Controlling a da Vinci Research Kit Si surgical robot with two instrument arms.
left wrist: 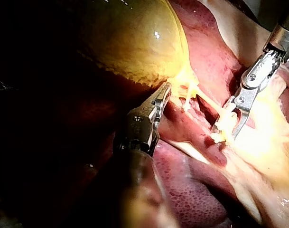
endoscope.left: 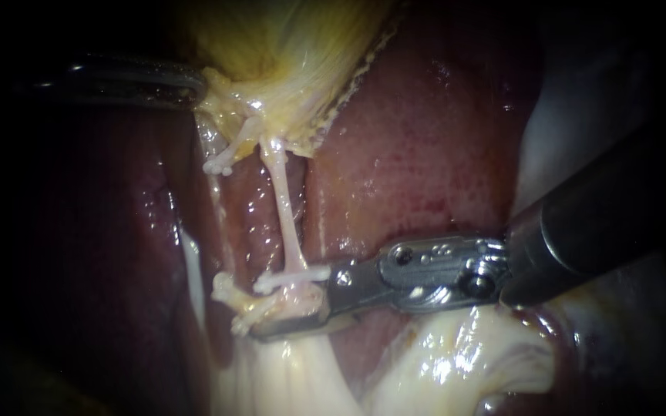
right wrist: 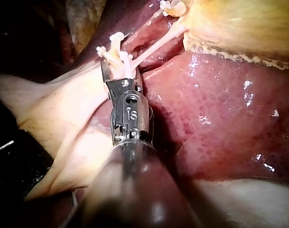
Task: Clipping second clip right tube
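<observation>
In the endoscope view the right tube (endoscope.left: 287,208) runs as a thin pale strand from the foot of the yellow gallbladder (endoscope.left: 287,38) down over the dark red liver (endoscope.left: 425,139). My right instrument (endoscope.left: 267,306) comes in from the right and its pincer is spread around the lower end of that tube. A lump of pale tissue lies between the two halves. A white clip (endoscope.left: 290,276) lies across the tube just at the upper half, and the grey lower half shows beneath the lump. The left wrist view shows the same pincer spread like a fork over the pale tissue.

Beside the right tube, a short stump hangs from the gallbladder with a white clip (endoscope.left: 220,165) at its end. More white clips (endoscope.left: 225,289) sit on a second stump near the right instrument's tip.

My left instrument (endoscope.left: 194,91) comes in from the upper left. Its pincer is pressed together on the pale tissue at the gallbladder's foot, well apart from the right instrument
</observation>
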